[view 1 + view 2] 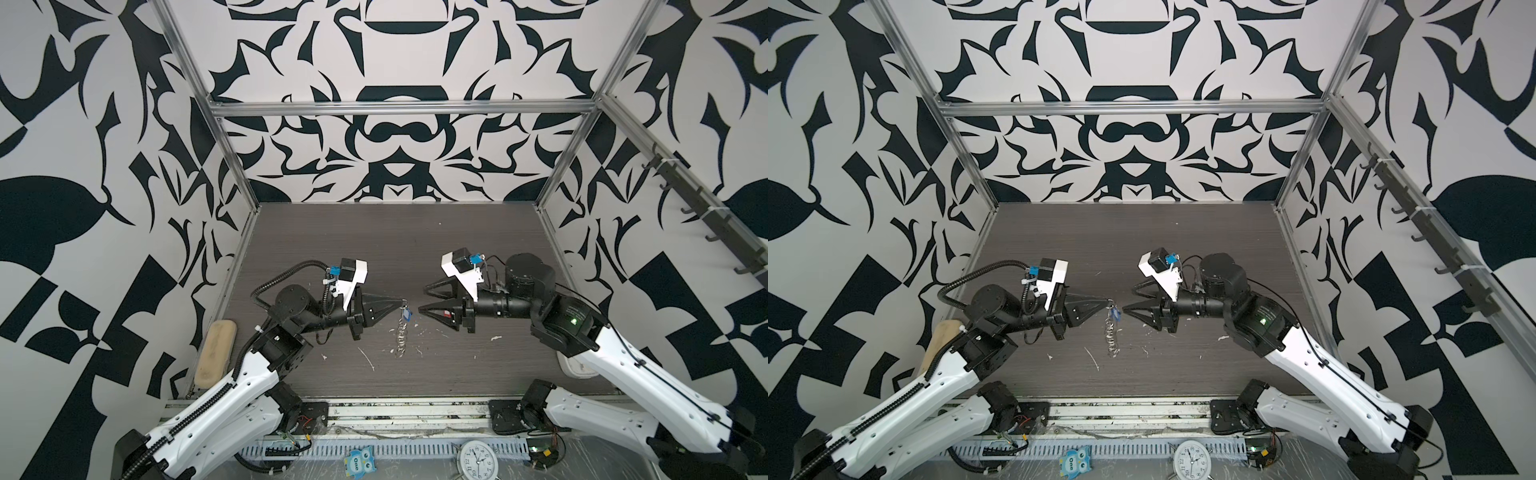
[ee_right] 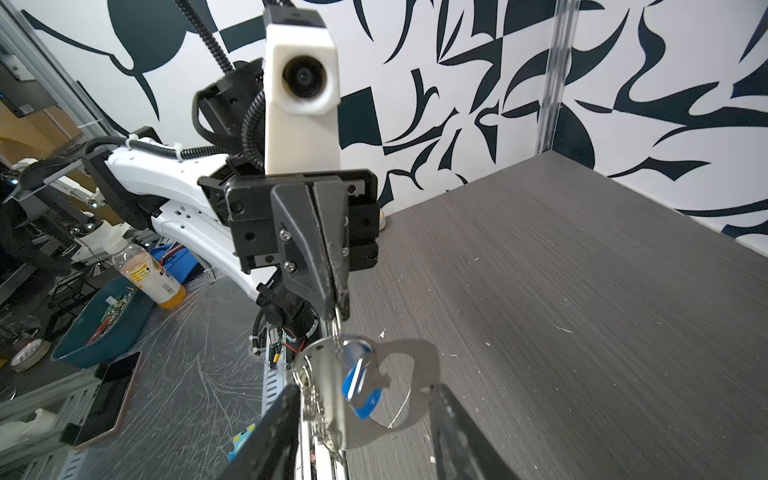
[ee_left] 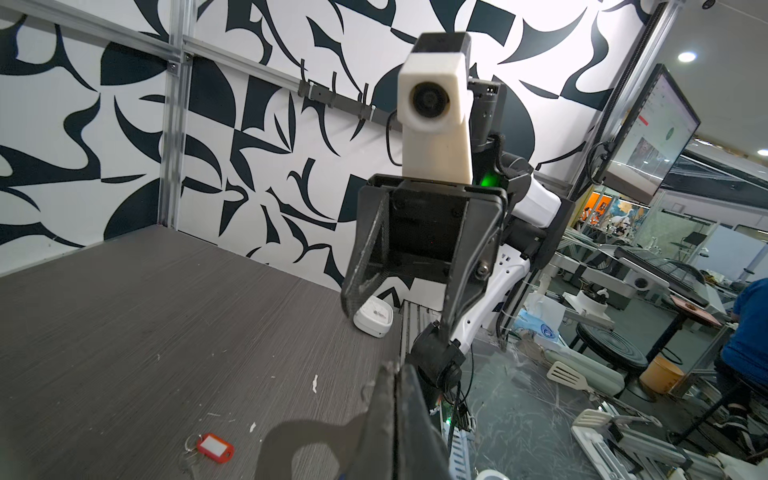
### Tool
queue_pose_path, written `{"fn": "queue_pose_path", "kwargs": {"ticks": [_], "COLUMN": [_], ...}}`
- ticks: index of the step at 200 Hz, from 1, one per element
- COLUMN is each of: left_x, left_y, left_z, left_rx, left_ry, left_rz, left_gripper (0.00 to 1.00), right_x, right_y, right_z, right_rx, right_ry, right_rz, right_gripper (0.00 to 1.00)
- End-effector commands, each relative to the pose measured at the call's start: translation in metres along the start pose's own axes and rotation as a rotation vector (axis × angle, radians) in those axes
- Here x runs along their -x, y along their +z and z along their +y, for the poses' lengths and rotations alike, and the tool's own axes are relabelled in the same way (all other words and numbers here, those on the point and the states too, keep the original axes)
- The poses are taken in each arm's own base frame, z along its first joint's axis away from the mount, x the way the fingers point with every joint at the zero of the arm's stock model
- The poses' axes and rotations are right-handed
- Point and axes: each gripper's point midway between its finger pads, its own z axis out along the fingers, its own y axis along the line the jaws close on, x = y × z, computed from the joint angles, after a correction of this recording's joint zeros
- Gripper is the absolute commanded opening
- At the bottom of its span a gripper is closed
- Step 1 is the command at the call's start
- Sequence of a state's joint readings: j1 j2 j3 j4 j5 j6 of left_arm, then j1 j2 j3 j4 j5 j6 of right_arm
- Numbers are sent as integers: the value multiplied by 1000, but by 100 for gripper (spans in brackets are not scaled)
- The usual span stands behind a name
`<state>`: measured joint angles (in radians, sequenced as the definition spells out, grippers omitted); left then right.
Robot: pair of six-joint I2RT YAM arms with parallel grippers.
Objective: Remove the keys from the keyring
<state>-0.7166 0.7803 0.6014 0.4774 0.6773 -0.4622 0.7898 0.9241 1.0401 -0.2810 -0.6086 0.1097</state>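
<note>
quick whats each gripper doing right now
Left gripper: closed, holding the keyring, which hangs from it.
Right gripper: open, holding nothing.

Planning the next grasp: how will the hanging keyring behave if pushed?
The keyring hangs from the shut left gripper by a ring, so it would probably swing or twist rather than resist. It looks like stiff metal, unlikely to bend. Its loose rings and blue tag would likely flop about.
</note>
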Motion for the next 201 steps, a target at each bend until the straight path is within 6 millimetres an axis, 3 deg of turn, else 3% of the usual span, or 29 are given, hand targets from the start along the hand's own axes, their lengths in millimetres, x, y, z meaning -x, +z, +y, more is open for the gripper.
{"fn": "queue_pose_path", "kwargs": {"ticks": [1,119,166,181,201], "left_x": [16,21,26,28,29], "left_y": [-3,-6,-9,-10,-11], "left_z": [-3,-10,-11,-10,-9], "left_rx": [13,0,14,20,33], "left_ry": [38,43,52,54,56], "left_rz": [-72,-109,-144,-155,-172], "left_gripper": [0,0,0,0,0], "right_x": [11,8,4,4,3], "right_y": [6,25,32,35,37], "right_z": [3,-10,-4,-2,-2], "right_rx": [3,-161,-121,-111,-115], "right_ry": [-31,-134,-129,-130,-131], "right_rz": [-56,-68,-51,-48,-43], "right_gripper": [54,49,32,24,5]}}
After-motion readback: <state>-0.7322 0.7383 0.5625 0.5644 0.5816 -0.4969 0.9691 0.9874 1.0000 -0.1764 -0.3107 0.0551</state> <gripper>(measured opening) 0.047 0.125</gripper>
